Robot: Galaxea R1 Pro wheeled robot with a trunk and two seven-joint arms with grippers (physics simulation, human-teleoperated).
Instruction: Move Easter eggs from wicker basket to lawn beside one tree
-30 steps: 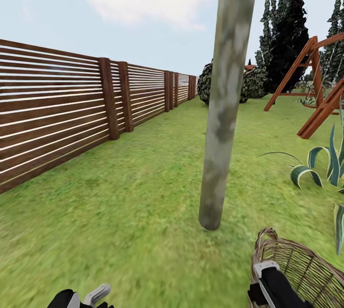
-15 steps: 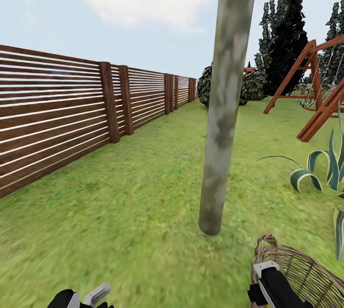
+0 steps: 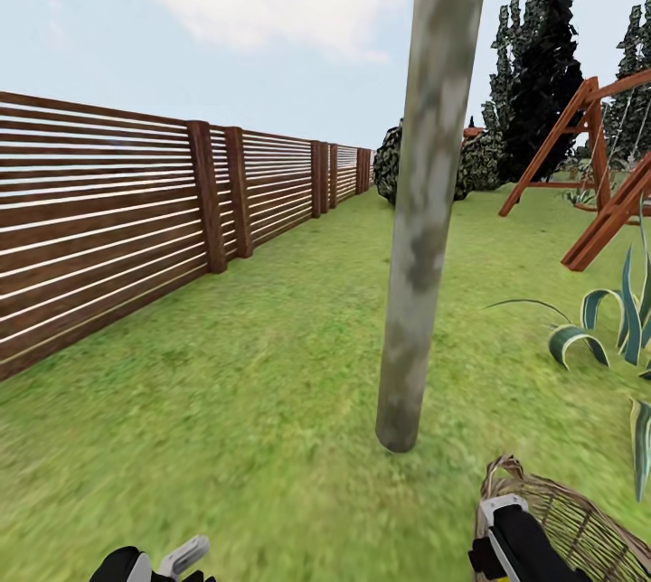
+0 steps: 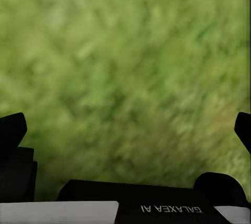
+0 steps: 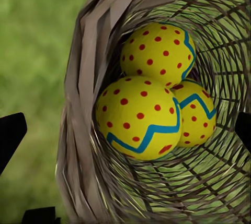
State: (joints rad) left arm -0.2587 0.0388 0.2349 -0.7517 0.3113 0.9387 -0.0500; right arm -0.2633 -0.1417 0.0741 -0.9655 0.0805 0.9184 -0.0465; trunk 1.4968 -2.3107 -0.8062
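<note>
In the right wrist view, three yellow Easter eggs lie bunched in the wicker basket (image 5: 83, 130): a front one (image 5: 138, 117), one behind it (image 5: 157, 51) and one beside it (image 5: 196, 112). My right gripper (image 5: 125, 132) is open, its dark fingertips (image 5: 10, 135) far apart at the picture's edges, looking into the basket. In the head view the basket (image 3: 565, 519) sits on the lawn (image 3: 253, 383) at the lower right, close to the base of the tree (image 3: 425, 202), with my right wrist (image 3: 511, 541) at its rim. My left gripper (image 4: 125, 130) hangs open over bare grass.
A brown slat fence (image 3: 117, 211) runs along the left. A wooden swing frame (image 3: 597, 166), dark columnar trees (image 3: 542, 67) and a round bush (image 3: 389, 157) stand at the back right. Spiky striped plants (image 3: 615, 320) grow just behind the basket.
The whole head view has shifted: the tree's base and the basket sit lower in the picture than a second ago. Both arms hold the same place in the frame.
</note>
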